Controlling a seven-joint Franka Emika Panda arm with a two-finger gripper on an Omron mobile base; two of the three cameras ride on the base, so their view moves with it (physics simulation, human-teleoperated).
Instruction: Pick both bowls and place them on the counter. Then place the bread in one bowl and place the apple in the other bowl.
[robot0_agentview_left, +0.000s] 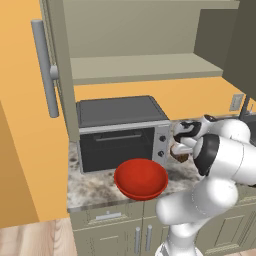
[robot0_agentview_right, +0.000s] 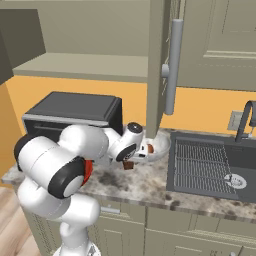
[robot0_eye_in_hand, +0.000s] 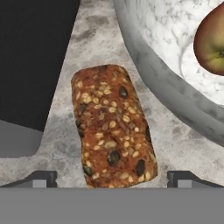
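Item: gripper (robot0_eye_in_hand: 112, 179), jaws spread wide over the bread (robot0_eye_in_hand: 113, 127). Hazard: if you descend off-centre, a finger may clip the marbled bowl (robot0_eye_in_hand: 175, 87) holding the apple (robot0_eye_in_hand: 212, 41).

White arm folded forward and low, gripper (robot0_eye_in_hand: 112, 179) pointing down, jaws wide apart (nothing gripped)
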